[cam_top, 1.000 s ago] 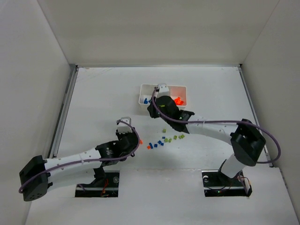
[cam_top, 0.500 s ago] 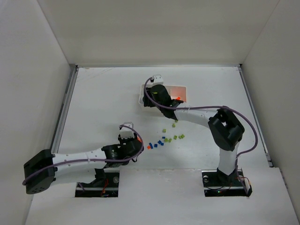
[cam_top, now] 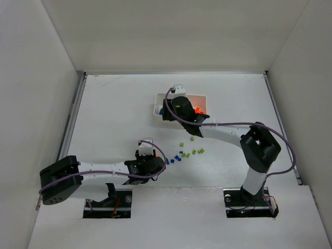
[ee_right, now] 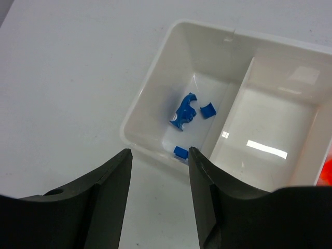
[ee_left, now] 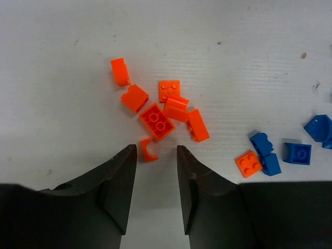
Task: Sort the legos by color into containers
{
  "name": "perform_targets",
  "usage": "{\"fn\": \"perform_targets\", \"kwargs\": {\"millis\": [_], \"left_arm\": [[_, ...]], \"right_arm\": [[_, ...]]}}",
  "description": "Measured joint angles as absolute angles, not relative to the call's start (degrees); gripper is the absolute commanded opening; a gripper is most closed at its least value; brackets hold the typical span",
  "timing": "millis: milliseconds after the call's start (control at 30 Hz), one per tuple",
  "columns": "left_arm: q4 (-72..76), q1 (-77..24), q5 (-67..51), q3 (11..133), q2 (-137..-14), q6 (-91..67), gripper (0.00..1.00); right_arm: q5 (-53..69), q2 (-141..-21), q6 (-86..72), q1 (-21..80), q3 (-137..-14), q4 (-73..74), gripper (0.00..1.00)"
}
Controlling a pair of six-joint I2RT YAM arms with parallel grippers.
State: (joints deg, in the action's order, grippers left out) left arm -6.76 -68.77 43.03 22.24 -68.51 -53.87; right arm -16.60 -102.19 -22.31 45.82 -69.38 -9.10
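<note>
Several orange legos [ee_left: 163, 111] lie clustered on the table just beyond my left gripper [ee_left: 156, 155], which is open with nothing between its fingers. A small orange arch piece [ee_left: 148, 150] sits by the left fingertip. Blue legos [ee_left: 290, 150] and one more orange lego [ee_left: 248, 163] lie to the right. My right gripper [ee_right: 160, 155] hangs open and empty over the near wall of the white tray [ee_right: 155, 67]. Its left container holds three blue legos [ee_right: 185, 111]. From above, the right gripper [cam_top: 167, 110] covers the tray's [cam_top: 202, 97] left end, and orange legos [cam_top: 197, 110] show in its right container.
Yellow-green legos [cam_top: 194, 152] lie scattered on the table between the arms, with blue ones [cam_top: 178, 156] just right of the left gripper [cam_top: 157, 163]. The middle container [ee_right: 270, 129] shows only bare white floor. White walls enclose the table on three sides.
My left gripper has come down to the loose orange bricks. The right wrist has shifted over the tray's left end.
</note>
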Motion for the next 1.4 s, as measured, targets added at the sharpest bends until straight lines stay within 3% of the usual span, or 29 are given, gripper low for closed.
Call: {"fn": "perform_targets", "kwargs": {"millis": [200, 467, 667, 867, 1033, 1167, 1400], "left_arm": [[-3.9, -68.1, 43.3, 22.6, -70.6, -52.7, 0.33], [-3.3, -67.1, 43.6, 23.1, -71.5, -51.0, 0.16], [-6.4, -67.4, 43.0, 24.1, -69.1, -50.7, 0.1], [-9.8, -66.9, 41.9, 25.7, -60.6, -49.7, 0.09], [-9.5, -63.0, 40.0, 28.5, -56.7, -47.7, 0.09], [-3.5, -57.9, 36.4, 31.8, -59.8, -44.3, 0.1], [11.5, -51.9, 27.4, 44.6, -76.7, -37.1, 0.11]], "right_arm": [[-16.5, -101.2, -22.7, 45.9, -66.3, -9.4, 0.53], [-16.7, -96.5, -23.0, 45.9, -62.3, -9.5, 0.53], [-17.1, -90.5, -23.4, 45.9, -57.9, -9.5, 0.52], [-18.0, -82.2, -23.7, 47.2, -49.7, -9.5, 0.35], [-20.4, -75.7, -25.4, 51.6, -39.0, -9.7, 0.32], [-23.2, -70.7, -28.5, 52.2, -31.0, -8.6, 0.32], [-25.5, -58.5, -34.6, 53.8, -22.9, -6.6, 0.32]]}}
